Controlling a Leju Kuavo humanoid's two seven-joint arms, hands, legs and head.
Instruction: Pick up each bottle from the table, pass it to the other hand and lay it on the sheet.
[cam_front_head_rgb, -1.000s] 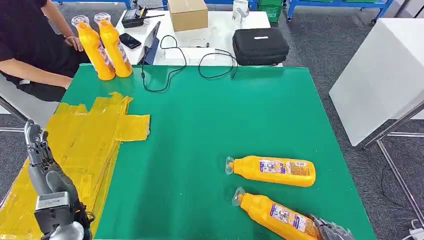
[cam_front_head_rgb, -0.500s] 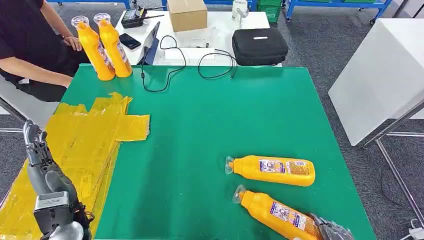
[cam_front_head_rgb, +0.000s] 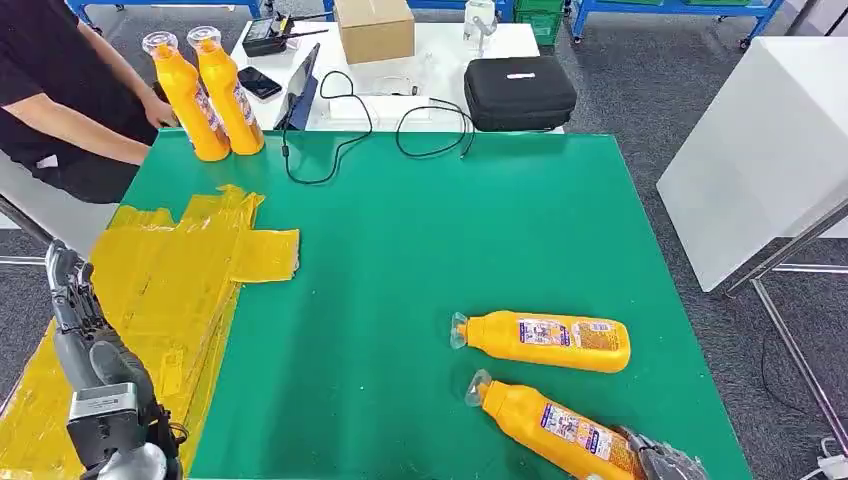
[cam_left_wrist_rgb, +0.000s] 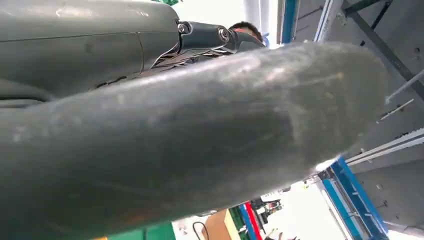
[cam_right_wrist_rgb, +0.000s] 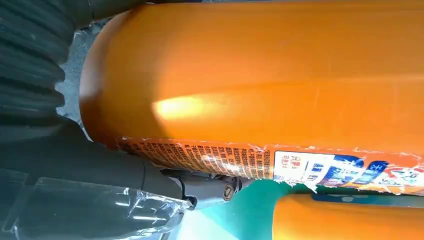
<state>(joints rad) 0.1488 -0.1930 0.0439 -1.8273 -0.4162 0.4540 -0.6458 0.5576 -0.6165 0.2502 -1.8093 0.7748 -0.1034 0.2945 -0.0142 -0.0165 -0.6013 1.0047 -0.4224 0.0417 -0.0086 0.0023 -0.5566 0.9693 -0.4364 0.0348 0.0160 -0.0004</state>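
Two orange bottles lie on the green table (cam_front_head_rgb: 420, 230) near its front right corner, caps pointing left. My right hand (cam_front_head_rgb: 660, 462) grips the base of the nearer bottle (cam_front_head_rgb: 555, 428). In the right wrist view this bottle (cam_right_wrist_rgb: 280, 75) sits between my dark fingers (cam_right_wrist_rgb: 100, 165), and the edge of the other lying bottle (cam_right_wrist_rgb: 350, 220) shows beyond it. That other lying bottle (cam_front_head_rgb: 545, 341) rests free, a little farther in. Two more orange bottles (cam_front_head_rgb: 212, 95) stand upright at the far left corner. My left hand (cam_front_head_rgb: 75, 310) is raised over the yellow sheet (cam_front_head_rgb: 170, 290), fingers straight, holding nothing.
A person in black sits at the far left, an arm (cam_front_head_rgb: 90, 125) reaching behind the standing bottles. A white table beyond holds a black case (cam_front_head_rgb: 520, 92), a cardboard box (cam_front_head_rgb: 375, 28), a phone and a black cable (cam_front_head_rgb: 340, 130) that trails onto the green surface.
The nearer lying bottle has stayed still in my right hand. The person's arm has moved lower behind the standing bottles. My left hand has hardly moved.
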